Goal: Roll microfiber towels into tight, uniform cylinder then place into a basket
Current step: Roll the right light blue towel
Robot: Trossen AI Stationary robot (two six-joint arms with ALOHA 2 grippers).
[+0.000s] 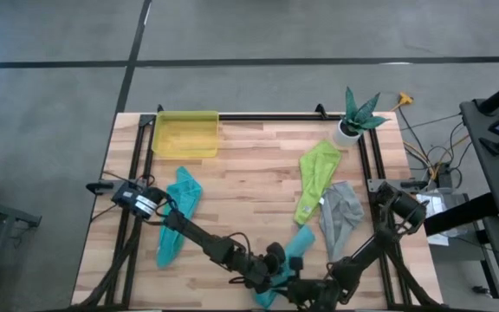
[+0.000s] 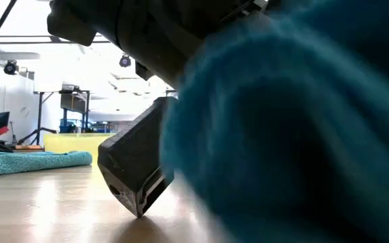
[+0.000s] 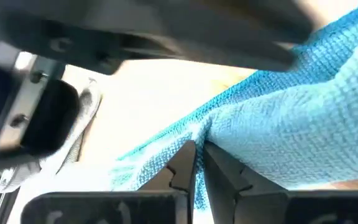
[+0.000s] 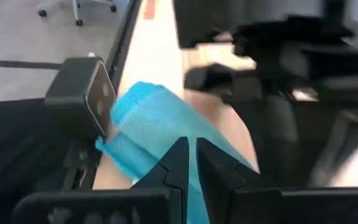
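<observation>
High view: both grippers meet at table's near edge, far from basket [image 1: 185, 134]. Left gripper [image 3: 199, 163] fingers pinched shut on light blue towel [image 1: 294, 251]; right gripper [image 4: 191, 163] likewise. Step, likely: gripping edge. Next: roll tight.

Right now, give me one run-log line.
left gripper: shut on light blue towel | right gripper: shut on same towel | basket: no towels inside

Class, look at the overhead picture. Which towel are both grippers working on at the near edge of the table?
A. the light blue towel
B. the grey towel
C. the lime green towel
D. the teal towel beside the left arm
A: both the left gripper and the right gripper are pinched shut on the light blue towel.
</observation>
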